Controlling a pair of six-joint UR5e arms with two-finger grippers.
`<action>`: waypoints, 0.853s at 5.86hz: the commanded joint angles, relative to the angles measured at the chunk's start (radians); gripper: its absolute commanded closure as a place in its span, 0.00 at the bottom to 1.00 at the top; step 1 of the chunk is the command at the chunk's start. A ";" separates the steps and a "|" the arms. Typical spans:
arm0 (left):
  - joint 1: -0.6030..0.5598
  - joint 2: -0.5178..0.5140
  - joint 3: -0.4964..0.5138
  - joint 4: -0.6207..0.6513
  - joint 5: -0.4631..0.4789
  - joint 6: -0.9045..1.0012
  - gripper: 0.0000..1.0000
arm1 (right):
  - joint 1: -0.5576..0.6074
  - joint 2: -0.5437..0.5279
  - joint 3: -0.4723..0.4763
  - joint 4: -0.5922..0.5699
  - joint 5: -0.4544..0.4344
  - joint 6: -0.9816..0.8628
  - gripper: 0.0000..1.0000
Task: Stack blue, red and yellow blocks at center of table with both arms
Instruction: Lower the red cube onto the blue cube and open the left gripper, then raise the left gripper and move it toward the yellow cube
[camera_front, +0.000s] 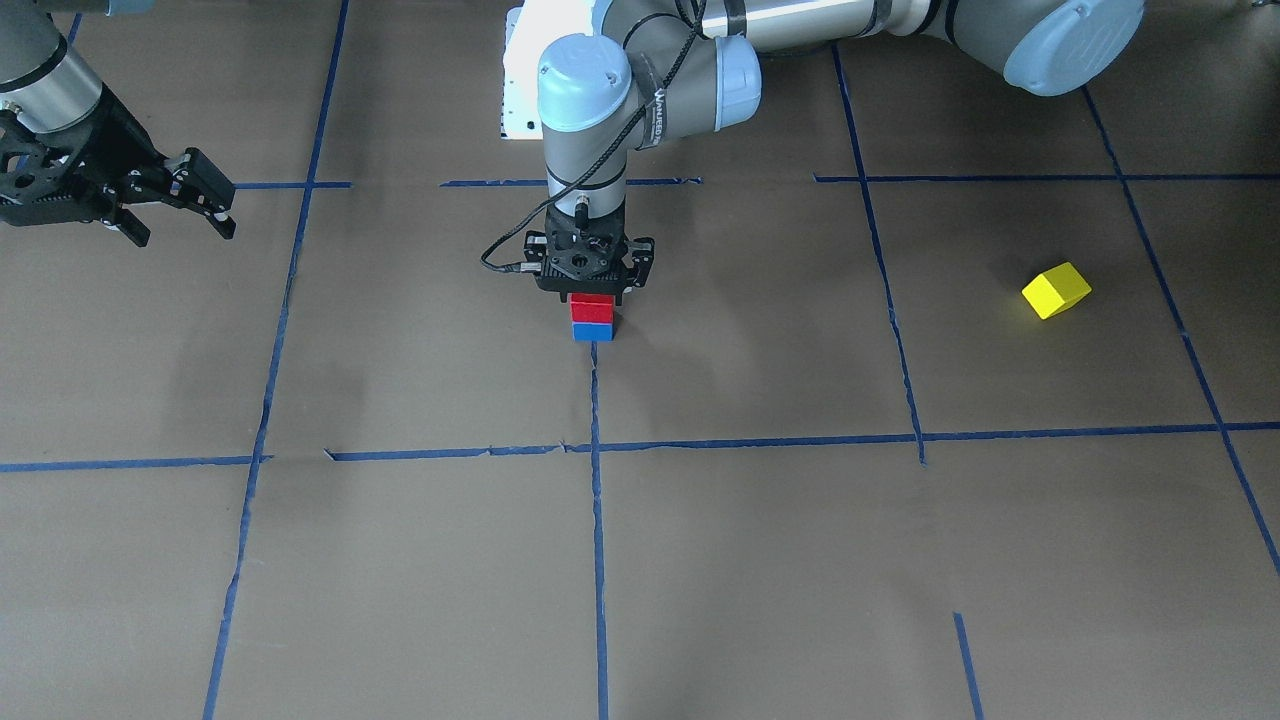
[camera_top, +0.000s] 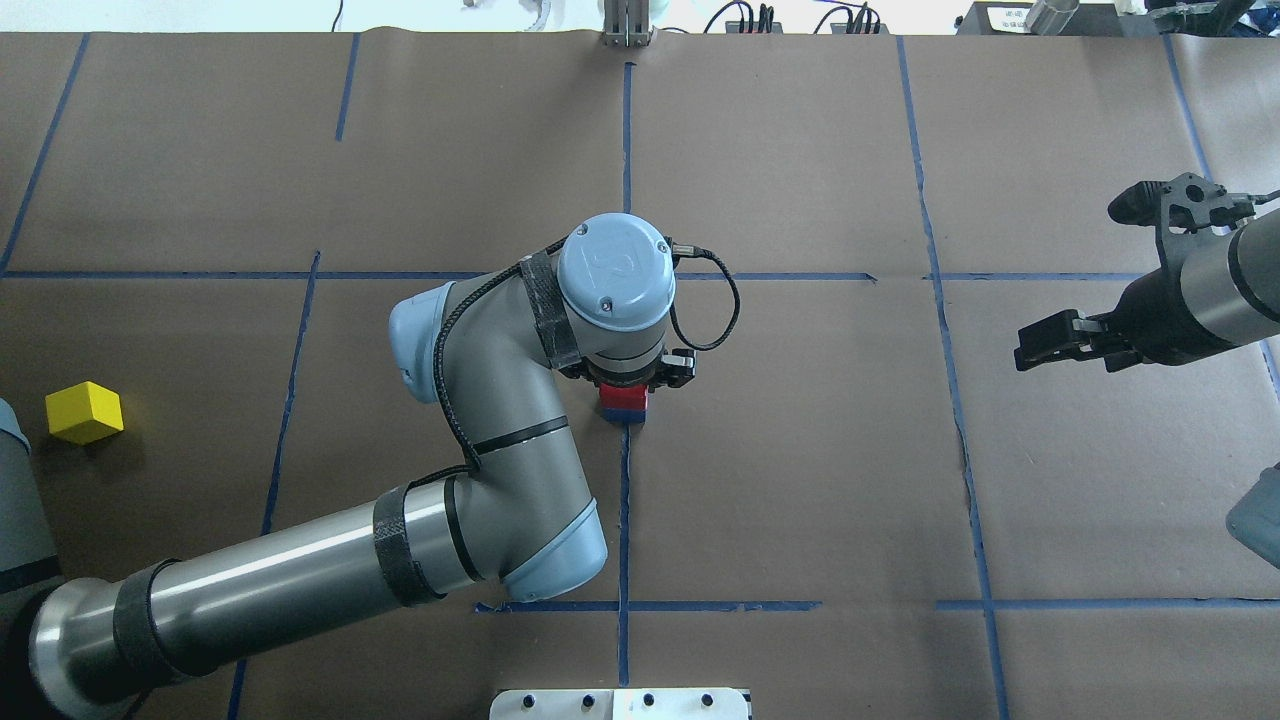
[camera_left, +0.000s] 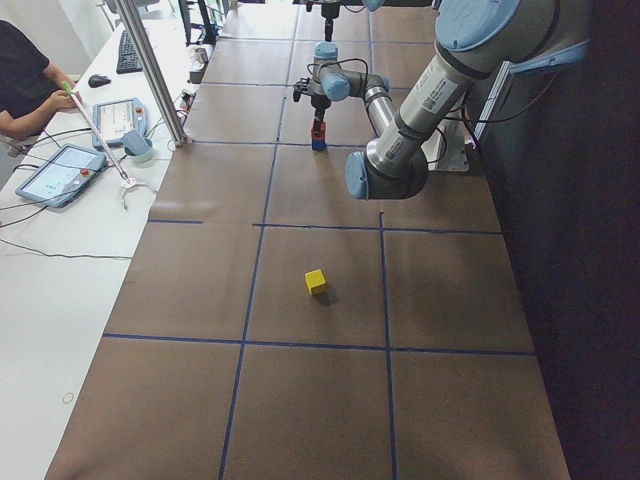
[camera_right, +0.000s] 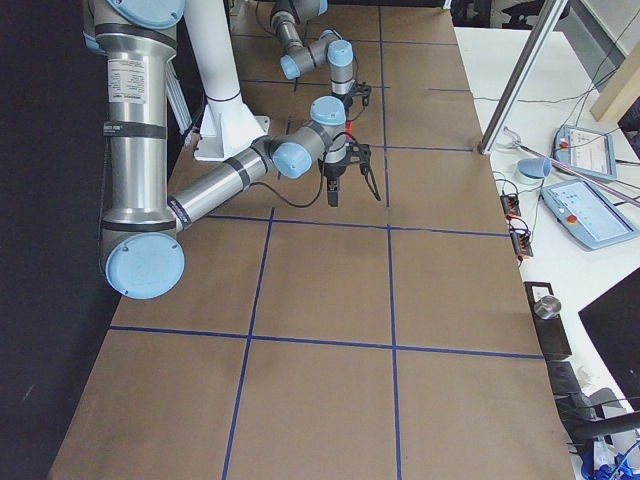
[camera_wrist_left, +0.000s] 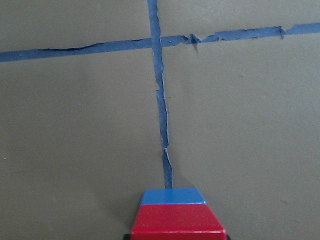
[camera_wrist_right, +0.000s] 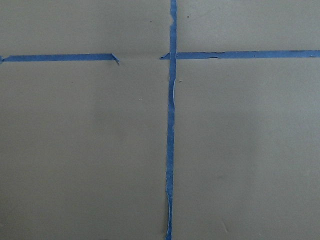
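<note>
red block (camera_front: 591, 306) sits on blue block (camera_front: 592, 331) at the centre of the bench (camera_front: 760, 560), left pincer (camera_front: 592, 296) opening around it. right pincer (camera_front: 183, 230) hangs open, well apart. yellow block (camera_front: 1055, 290) lies alone toward the robot's left.

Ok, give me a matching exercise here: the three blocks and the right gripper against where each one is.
Things
1 red block
2 blue block
3 yellow block
4 right gripper

Places
A bottom of the stack, on the table
B alone, on the robot's left side
C open, away from every block
D on top of another block

Pairs: 1-D; 2-A; 3-B; 4-C
</note>
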 joint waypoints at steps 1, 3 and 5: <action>-0.009 -0.002 -0.067 0.000 0.000 -0.006 0.00 | 0.001 0.000 0.003 0.000 0.002 0.000 0.00; -0.083 0.094 -0.263 0.013 -0.011 0.002 0.00 | 0.001 -0.002 0.000 0.000 0.007 -0.006 0.00; -0.193 0.352 -0.452 0.003 -0.144 0.233 0.00 | 0.007 -0.011 0.003 0.002 0.011 -0.015 0.00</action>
